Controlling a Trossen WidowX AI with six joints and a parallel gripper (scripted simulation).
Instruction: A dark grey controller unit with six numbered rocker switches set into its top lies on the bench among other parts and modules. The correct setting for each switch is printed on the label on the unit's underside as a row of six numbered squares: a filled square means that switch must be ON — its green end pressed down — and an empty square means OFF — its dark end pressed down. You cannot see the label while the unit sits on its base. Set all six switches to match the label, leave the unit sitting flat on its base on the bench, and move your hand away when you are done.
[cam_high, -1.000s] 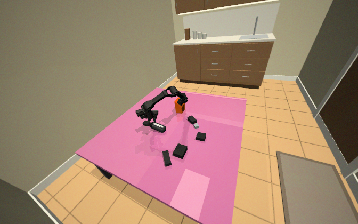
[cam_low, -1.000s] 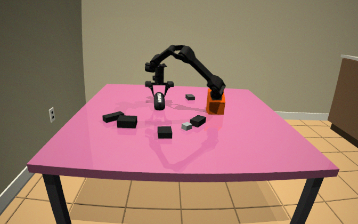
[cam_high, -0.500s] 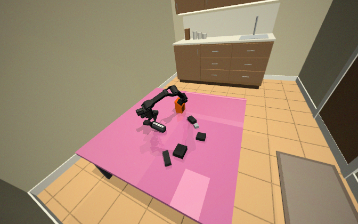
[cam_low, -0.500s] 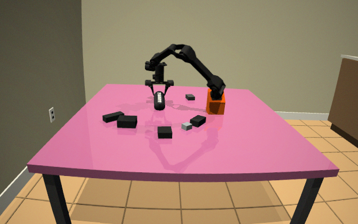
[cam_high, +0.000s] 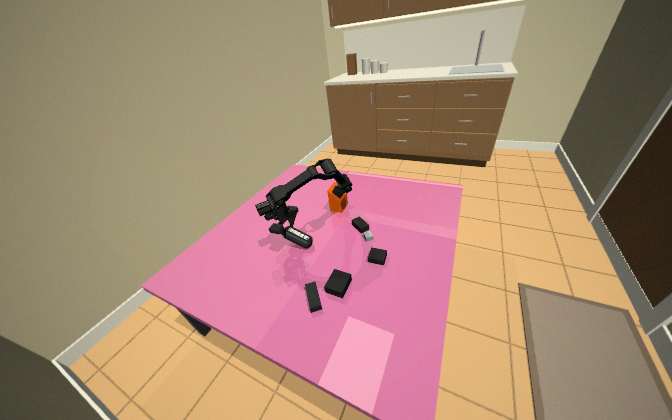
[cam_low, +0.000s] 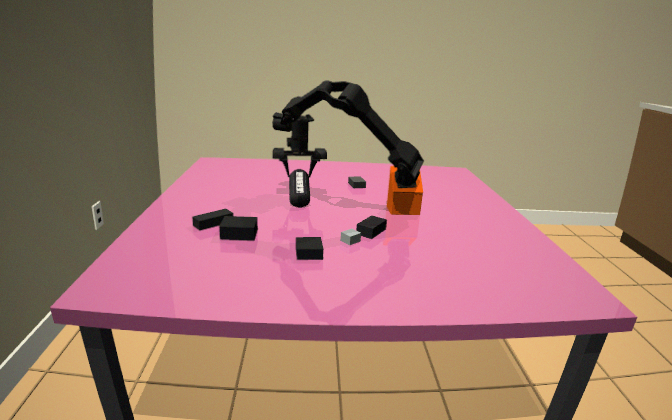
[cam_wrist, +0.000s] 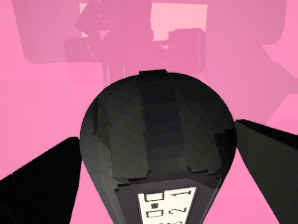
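The controller unit (cam_high: 298, 238) (cam_low: 299, 192) (cam_wrist: 160, 125) is between my fingers (cam_high: 291, 225) (cam_low: 312, 167), which stand wide and closed on its two long sides. It is tipped over, with the white label (cam_high: 299, 233) (cam_low: 299, 182) (cam_wrist: 170, 207) turned up toward me; I can't see the switches. It seems to be held off the pink bench (cam_high: 225, 280) (cam_low: 350, 295) (cam_wrist: 35, 110).

I judge it rigid and fairly light, but long, and its rounded end may let it roll or pivot in my pads. Mid-length on the flat flanks, near the balance point, looks the safest hold. Squeezing harder gains little; a slow turn matters more, and the rockers should stay out of my grip.

Around it, a small dark block (cam_low: 357, 182) lies farther back, apart from me. Toward the front are the long black bar (cam_high: 313, 297) (cam_low: 212, 219), beside a thick black block (cam_high: 338, 283) (cam_low: 238, 228), then a squarish block (cam_high: 377, 256) (cam_low: 309, 248). The grey cube (cam_high: 368, 235) (cam_low: 350, 236) sits just beside another black block (cam_high: 360, 224) (cam_low: 371, 226), near my orange pedestal (cam_high: 333, 200) (cam_low: 396, 205). None blocks setting down straight below; a wide swing forward could clip them.
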